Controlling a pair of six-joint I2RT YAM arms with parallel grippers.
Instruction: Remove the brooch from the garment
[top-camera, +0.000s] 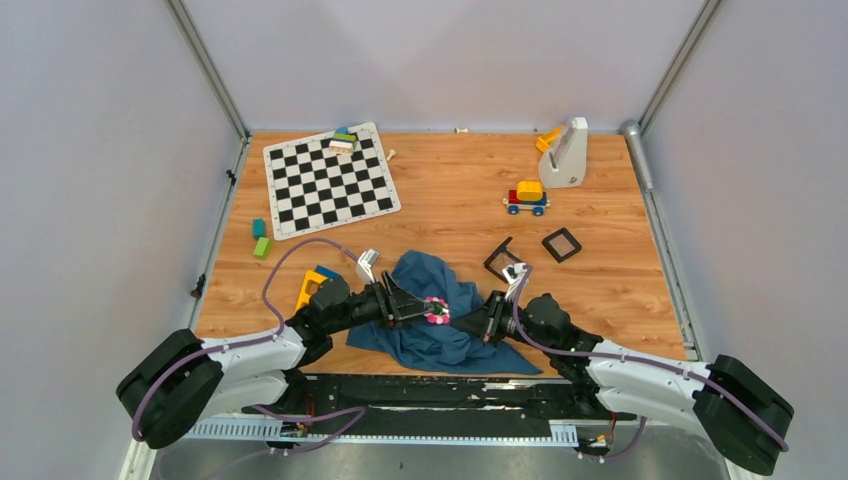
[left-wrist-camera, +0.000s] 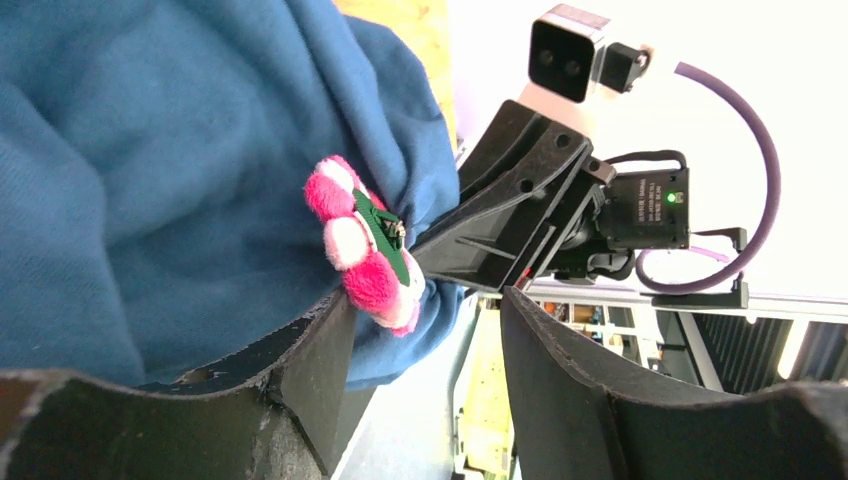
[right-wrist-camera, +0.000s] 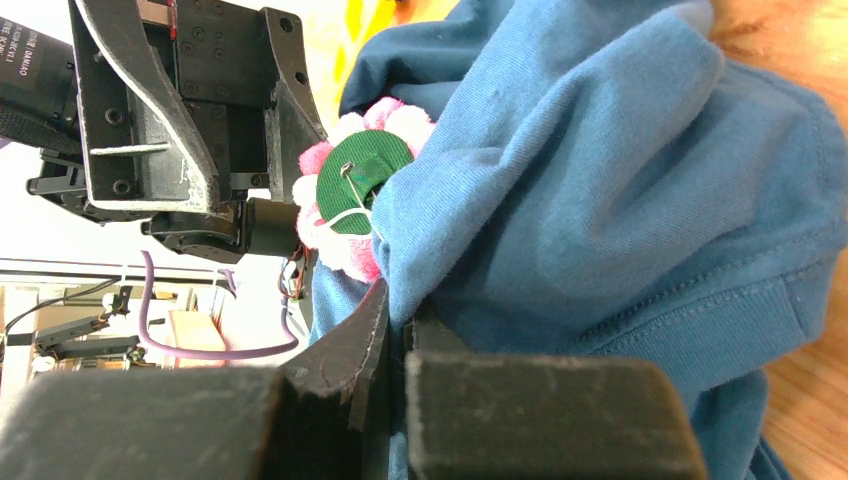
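The teal-blue garment (top-camera: 440, 335) lies bunched at the table's near edge between both arms. The brooch (top-camera: 436, 312), pink and white petals, is pinned on a raised fold. My right gripper (right-wrist-camera: 400, 305) is shut on a garment (right-wrist-camera: 600, 180) fold just below the brooch (right-wrist-camera: 358, 185), whose green felt back and pin face this camera. My left gripper (left-wrist-camera: 425, 300) is open; the brooch (left-wrist-camera: 365, 245) sits at the tip of its left finger (left-wrist-camera: 320, 350), not between the jaws. In the top view the left gripper (top-camera: 415, 305) and right gripper (top-camera: 482, 322) flank the brooch.
A chessboard (top-camera: 330, 180) with blocks lies at the back left. A toy car (top-camera: 527, 197) and a white stand (top-camera: 568, 152) are at the back right. Two black square frames (top-camera: 562, 244) (top-camera: 502, 258) lie right of the garment. Green blocks (top-camera: 261, 240) are at the left.
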